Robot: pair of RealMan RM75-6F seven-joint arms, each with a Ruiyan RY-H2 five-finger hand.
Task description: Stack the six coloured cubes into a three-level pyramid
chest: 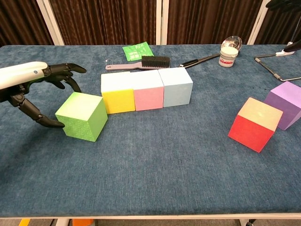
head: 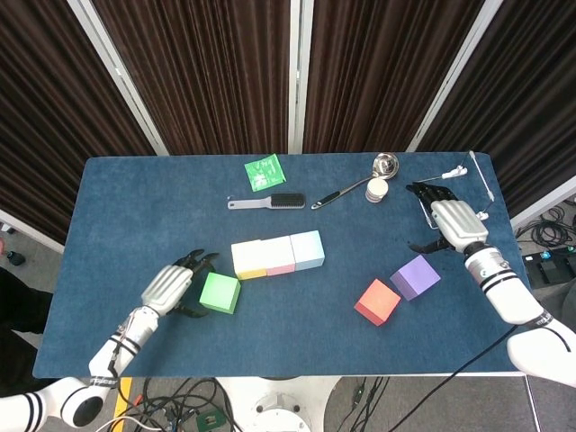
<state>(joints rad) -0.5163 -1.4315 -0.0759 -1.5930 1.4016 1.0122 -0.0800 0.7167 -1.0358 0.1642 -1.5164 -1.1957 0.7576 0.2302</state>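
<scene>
Left hand (chest: 35,89) spread open, fingers right beside green cube (chest: 81,116), gripping nothing. Right hand (head: 453,219), fingers apart & empty, only head view shows it properly.

Left hand (chest: 35,89) low, fingers spread; right hand (head: 453,219) raised, open.

1. Right hand (chest: 283,4): cut off by the chest view's top right edge; only dark fingertips shown.
2. Purple cube (chest: 286,104): right side clipped by the chest view's edge.
3. Left hand (chest: 35,84): contact with green cube (chest: 82,116) cannot be told.
</scene>
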